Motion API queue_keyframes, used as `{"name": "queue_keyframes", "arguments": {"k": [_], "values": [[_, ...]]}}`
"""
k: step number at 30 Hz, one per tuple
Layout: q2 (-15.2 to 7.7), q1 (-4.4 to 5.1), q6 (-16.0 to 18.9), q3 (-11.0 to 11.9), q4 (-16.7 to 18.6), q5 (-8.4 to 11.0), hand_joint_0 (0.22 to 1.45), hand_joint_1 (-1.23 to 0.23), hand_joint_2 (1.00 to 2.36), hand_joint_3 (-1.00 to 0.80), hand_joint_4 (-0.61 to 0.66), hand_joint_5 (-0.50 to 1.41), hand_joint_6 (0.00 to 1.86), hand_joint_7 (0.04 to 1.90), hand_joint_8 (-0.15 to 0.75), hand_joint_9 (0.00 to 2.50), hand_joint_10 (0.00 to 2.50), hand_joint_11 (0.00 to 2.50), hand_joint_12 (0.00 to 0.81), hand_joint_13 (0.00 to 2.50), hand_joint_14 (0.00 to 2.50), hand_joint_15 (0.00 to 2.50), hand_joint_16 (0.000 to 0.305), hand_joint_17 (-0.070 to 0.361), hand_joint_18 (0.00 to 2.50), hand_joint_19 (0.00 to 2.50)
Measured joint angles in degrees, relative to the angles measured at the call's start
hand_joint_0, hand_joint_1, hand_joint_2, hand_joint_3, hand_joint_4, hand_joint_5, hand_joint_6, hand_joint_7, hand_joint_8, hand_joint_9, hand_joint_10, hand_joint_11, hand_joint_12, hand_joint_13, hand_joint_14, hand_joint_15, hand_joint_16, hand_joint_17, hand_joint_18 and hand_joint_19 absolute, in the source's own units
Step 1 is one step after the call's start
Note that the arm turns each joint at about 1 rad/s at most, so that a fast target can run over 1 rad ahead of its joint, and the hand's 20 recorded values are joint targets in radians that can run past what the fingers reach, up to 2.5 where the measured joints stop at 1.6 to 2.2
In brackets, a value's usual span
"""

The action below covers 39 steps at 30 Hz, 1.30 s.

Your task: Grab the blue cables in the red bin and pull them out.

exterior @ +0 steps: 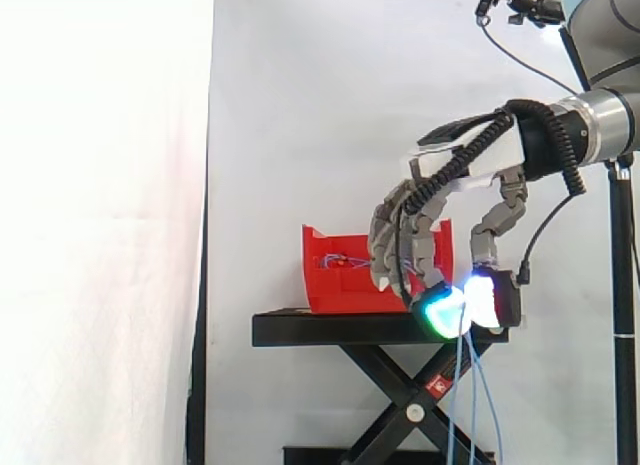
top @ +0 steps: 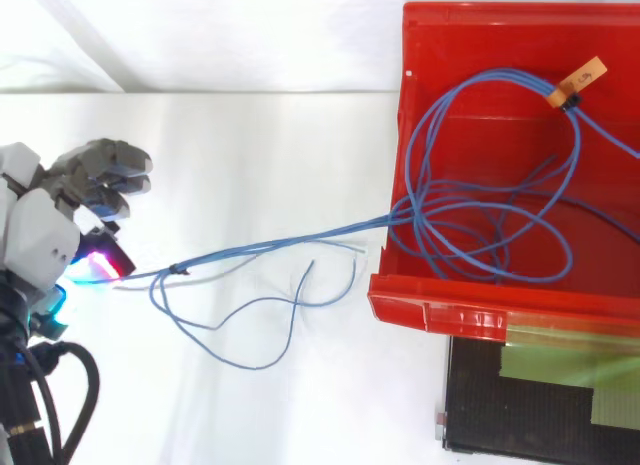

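Hand (exterior: 468, 171) clenched on blue cables (top: 268, 248), bundle pinched at fingertips, well clear of red bin (top: 432, 311). Strands stretch from hand over bin wall; most still coiled inside bin, loose ends dangling below hand.

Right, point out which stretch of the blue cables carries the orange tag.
The coil of blue cables lying in the red bin: the orange tag sits on its top loop. The strands running out to the hand carry none.
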Motion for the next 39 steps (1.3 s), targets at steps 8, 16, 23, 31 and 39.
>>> {"name": "queue_keyframes", "arguments": {"k": [8, 16, 23, 31, 39], "values": [[0.0, 1.21, 12.1, 0.0, 0.1, 2.52, 0.94, -0.85, 1.00, -1.00, 0.17, 0.88, 0.78, 0.49, 0.277, 0.97, 0.02, 0.73, 0.328, 0.77, 0.02, 0.59, 0.039, 0.088, 0.52, 0.65], [0.0, 2.35, 24.1, 0.0, 0.2, 4.13, 0.94, -0.85, 1.00, -1.00, 0.17, 0.88, 0.77, 0.50, 0.277, 0.96, 0.03, 0.74, 0.328, 0.77, 0.02, 0.59, 0.039, 0.088, 0.52, 0.65], [0.0, 3.29, 35.2, 0.0, 0.4, 5.07, 0.94, -0.85, 1.00, -1.00, 0.16, 0.88, 0.75, 0.51, 0.277, 0.96, 0.03, 0.73, 0.328, 0.77, 0.02, 0.59, 0.039, 0.088, 0.52, 0.65], [0.0, 4.12, 47.2, -0.1, 0.7, 5.18, 0.94, -0.85, 1.00, -1.00, 0.16, 0.89, 0.75, 0.50, 0.276, 0.96, 0.03, 0.73, 0.326, 0.78, 0.02, 0.60, 0.039, 0.088, 0.52, 0.65], [0.0, 4.66, 59.8, -3.4, 1.2, 5.16, 0.94, -0.85, 1.00, -1.00, 0.16, 0.89, 0.74, 0.51, 0.277, 0.96, 0.03, 0.73, 0.328, 0.78, 0.02, 0.60, 0.039, 0.088, 0.52, 0.65]]}}
